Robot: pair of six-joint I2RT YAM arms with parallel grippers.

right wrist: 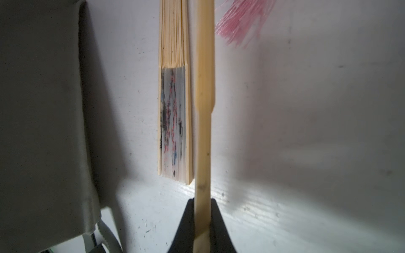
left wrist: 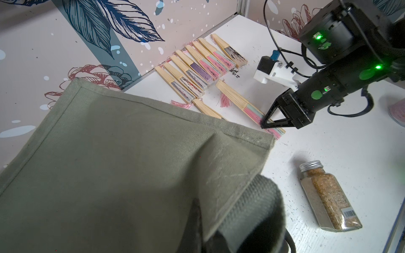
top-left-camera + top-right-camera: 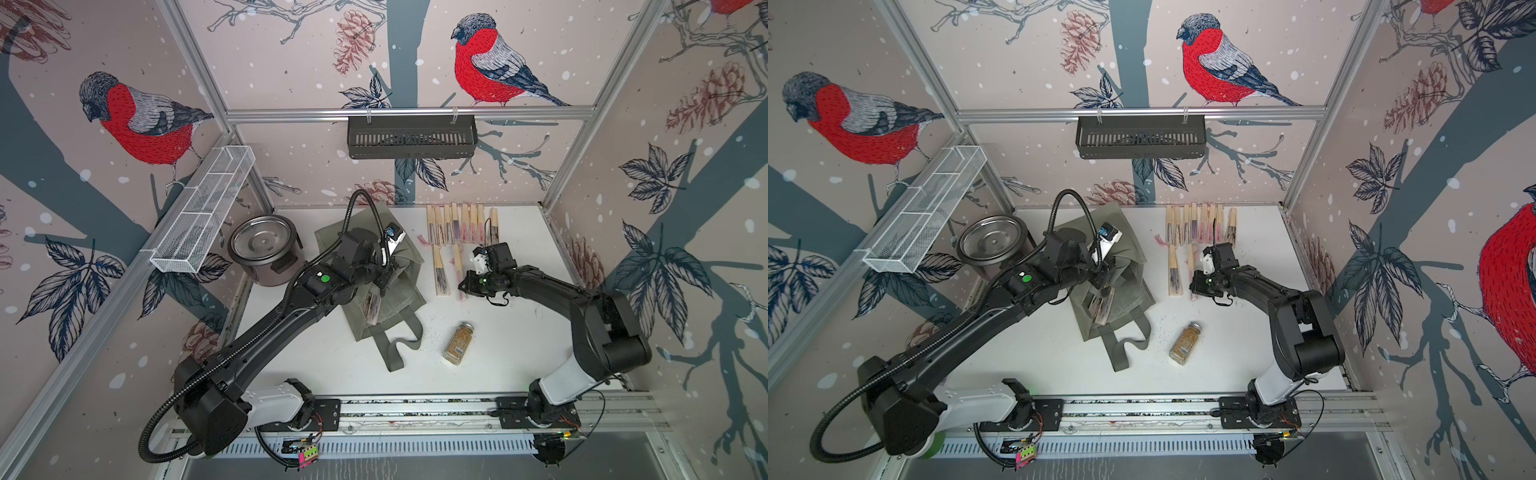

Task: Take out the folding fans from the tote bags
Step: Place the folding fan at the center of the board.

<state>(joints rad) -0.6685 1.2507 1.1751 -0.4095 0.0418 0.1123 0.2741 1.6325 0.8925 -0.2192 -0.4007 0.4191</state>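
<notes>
In a top view, centre frame: the right hand (image 3: 462,287) grips a folding fan (image 3: 458,264) by its end, axis pointing up-frame; the left hand (image 3: 382,283) is closed at the tote bag (image 3: 409,266). Left wrist: the fan lies low on the desk (image 2: 328,149). Right wrist: it runs parallel to, and just beside, a laid fan (image 1: 175,120).

White tabletop (image 3: 519,340), tote bag (image 3: 410,268) left of centre, steel pot (image 3: 262,245) far left, folding fans (image 3: 457,224) rowed along back edge, patterned fan (image 3: 439,270) and pink-leaved fan (image 2: 241,101) just before them, spice jar (image 3: 457,343) lying nearer.

Left arm (image 3: 266,328) reaching forward, right arm (image 3: 552,286) bent inward, both jaws closed
</notes>
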